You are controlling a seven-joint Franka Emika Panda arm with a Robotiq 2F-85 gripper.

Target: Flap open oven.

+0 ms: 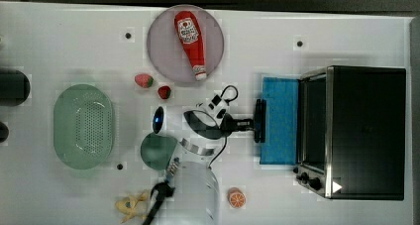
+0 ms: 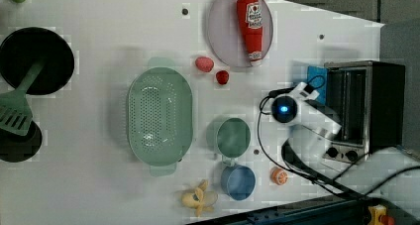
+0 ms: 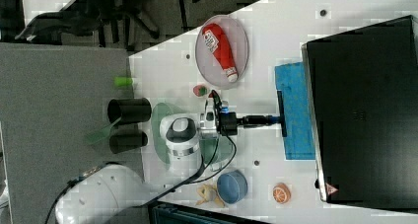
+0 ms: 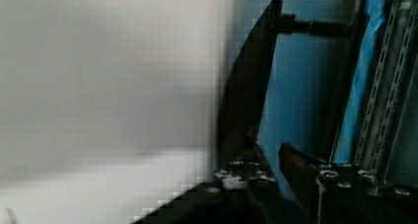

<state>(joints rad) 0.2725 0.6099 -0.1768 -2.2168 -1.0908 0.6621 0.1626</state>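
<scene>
1. The table is white, and the oven stands at the top view's right end of it, its cavity facing the top view's left.
2. The oven door, blue-tinted, is folded down nearly flat in front of the cavity, so the flap looks largely done.
3. The arm reaches across from the top view's lower middle, with the tool pointing straight at the oven.
4. The door's dark bar handle lies at the door's free edge, directly at the tool's tip. Its long axis runs crosswise to the tool's reach, parallel to the oven front.
5. In the wrist view the tool's fingers sit narrowly apart around the handle's edge; whether they press it I cannot tell.
6. Any coming move hinges on clearing that bar, probably by backing away from the oven.
</scene>
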